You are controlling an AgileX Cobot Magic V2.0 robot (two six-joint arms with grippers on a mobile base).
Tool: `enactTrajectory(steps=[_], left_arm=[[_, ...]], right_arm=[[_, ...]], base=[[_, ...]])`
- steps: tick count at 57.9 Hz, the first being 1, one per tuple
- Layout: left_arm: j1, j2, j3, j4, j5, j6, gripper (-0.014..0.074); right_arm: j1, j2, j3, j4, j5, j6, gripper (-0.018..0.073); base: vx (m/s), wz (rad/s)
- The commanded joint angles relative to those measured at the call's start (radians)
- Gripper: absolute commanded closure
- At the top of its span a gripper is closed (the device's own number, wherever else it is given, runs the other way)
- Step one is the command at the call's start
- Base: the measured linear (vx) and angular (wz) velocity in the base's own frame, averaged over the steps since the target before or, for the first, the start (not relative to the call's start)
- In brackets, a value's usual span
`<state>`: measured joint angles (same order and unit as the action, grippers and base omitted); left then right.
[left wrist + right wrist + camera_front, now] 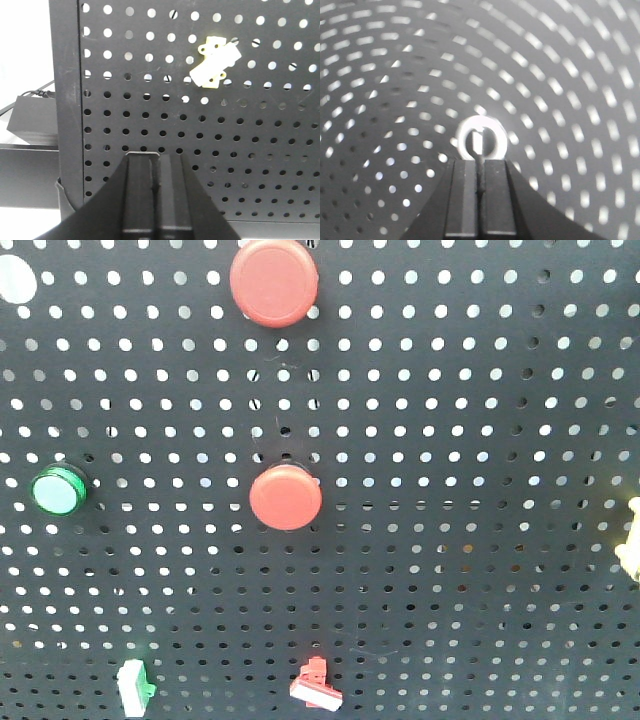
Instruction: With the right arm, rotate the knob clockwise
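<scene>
Right pincer, flat black fingers pressed together holding nothing, just beneath the round white knob.

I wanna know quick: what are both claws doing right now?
Left claw: closed, holding nothing.
Right claw: closed, right at the white knob.

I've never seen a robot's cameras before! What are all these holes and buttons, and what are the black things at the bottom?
The black metal board full of holes is a wall panel with switches. The front camera shows two round red buttons, a round green button and small clips below. The other two pictures come from cameras on the robot's wrists. The black shape is the left gripper, fingers shut, empty, facing a pale yellow plastic bracket. The right gripper, also shut, points at a blurry white round knob. Whether it touches is unclear.
</scene>
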<state>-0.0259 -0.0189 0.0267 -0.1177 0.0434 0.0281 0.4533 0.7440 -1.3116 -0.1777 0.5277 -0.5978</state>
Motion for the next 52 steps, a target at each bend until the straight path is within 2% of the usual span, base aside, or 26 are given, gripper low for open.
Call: enactTrajectory(steps=[1, 18, 32, 45, 52], left_arm=[[0.002, 0.000, 0.013, -0.008, -0.082, -0.004, 0.0603], [0.002, 0.000, 0.013, -0.008, -0.082, -0.004, 0.0603], [0.002, 0.000, 0.013, -0.008, -0.082, -0.004, 0.0603], [0.002, 0.000, 0.013, -0.008, -0.082, -0.004, 0.0603], [0.002, 0.000, 0.013, -0.008, -0.082, -0.004, 0.0603]], right_arm=[[0.007, 0.037, -0.051, -0.014, -0.076, -0.023, 0.0540], [0.024, 0.118, -0.147, -0.020, -0.001, -0.023, 0.0447], [0.024, 0.118, -0.148, -0.089, 0.022, -0.018, 0.0365], [0.023, 0.122, -0.148, -0.186, 0.023, 0.074, 0.0361], [0.023, 0.122, -0.148, -0.195, 0.023, 0.116, 0.0359]], base=[[0.00, 0.00], [0.00, 0.00], [0.00, 0.00], [0.00, 0.00], [0.00, 0.00]])
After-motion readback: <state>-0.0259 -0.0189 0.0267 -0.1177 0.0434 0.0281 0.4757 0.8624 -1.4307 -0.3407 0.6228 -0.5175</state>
